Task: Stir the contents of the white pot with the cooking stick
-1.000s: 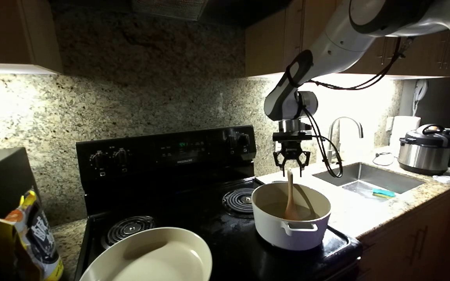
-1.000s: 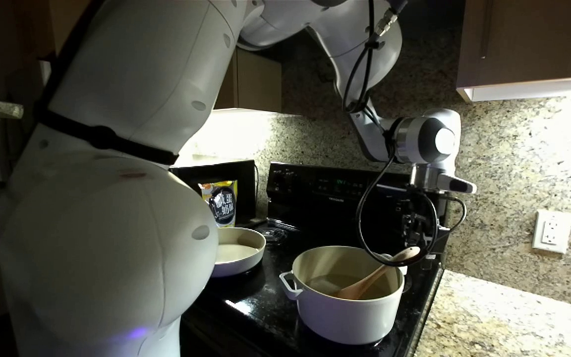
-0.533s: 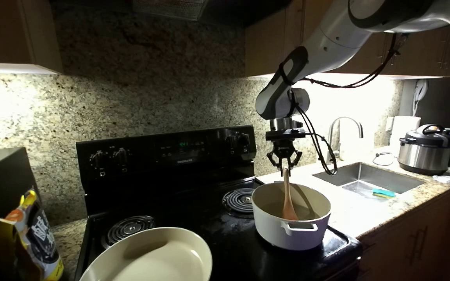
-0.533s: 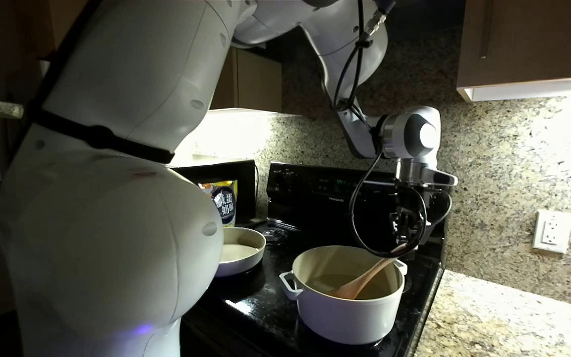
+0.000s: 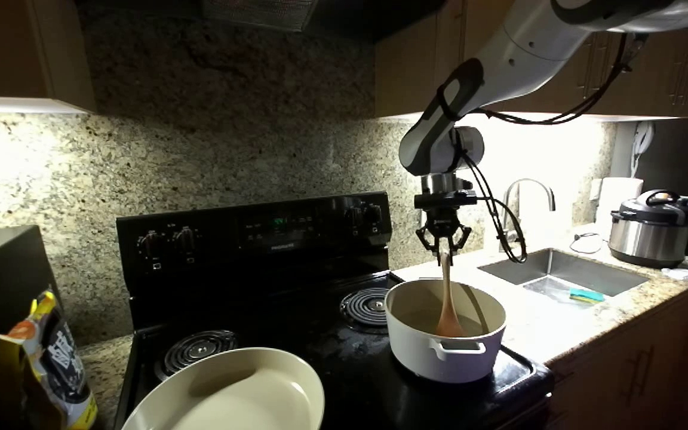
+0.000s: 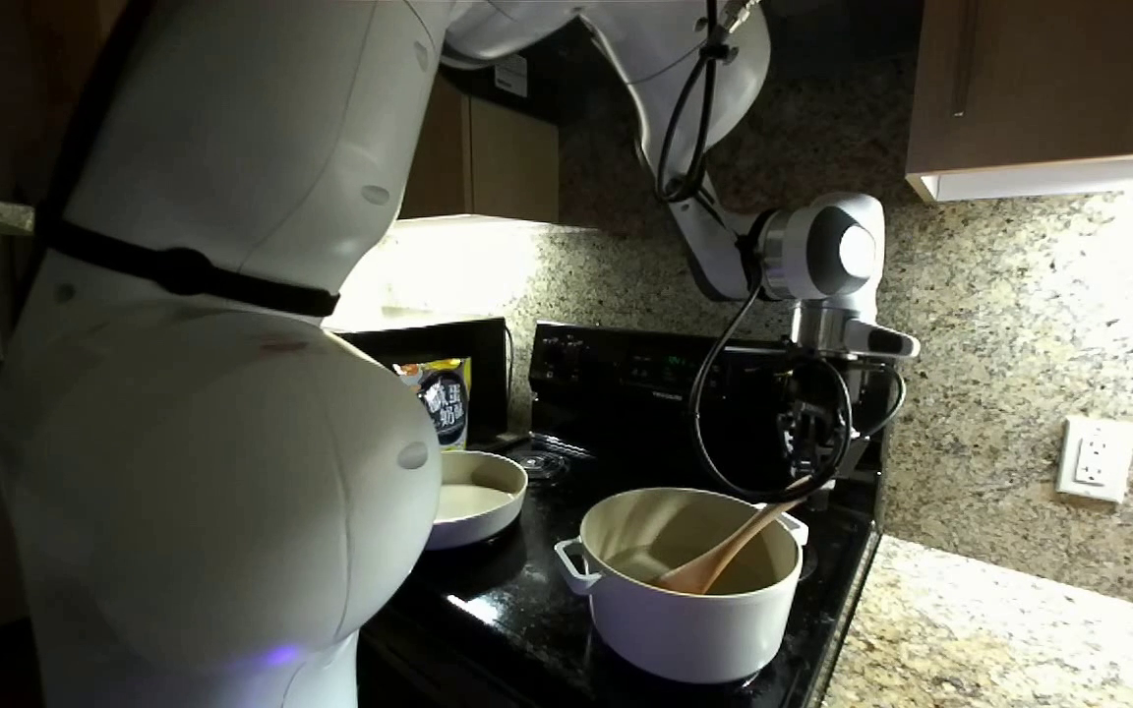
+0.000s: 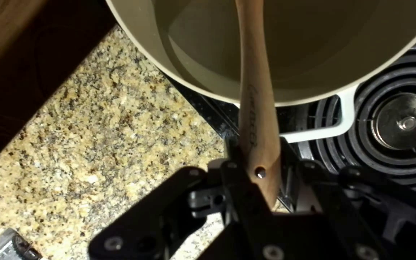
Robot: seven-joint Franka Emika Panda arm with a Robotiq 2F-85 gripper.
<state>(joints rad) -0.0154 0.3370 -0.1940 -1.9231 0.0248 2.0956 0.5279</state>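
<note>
Gripper point(image 7: 258, 151) has the cooking stick point(image 7: 254, 90) pinched up near the handle's end; probably to clear the rim of the white pot point(image 6: 685, 634) while the tilted stick's head reaches inside; pot sits near the front corner of the stovetop point(image 5: 353, 382) nearest the sink point(image 5: 598, 275), likely handy for stirring.

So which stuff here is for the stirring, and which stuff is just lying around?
For stirring:
white pot
contents, too dim to make out
cooking stick
end effector, gripping the cooking stick

Just around:
wide cream dish
bag
teal sponge
steel cooker
</note>
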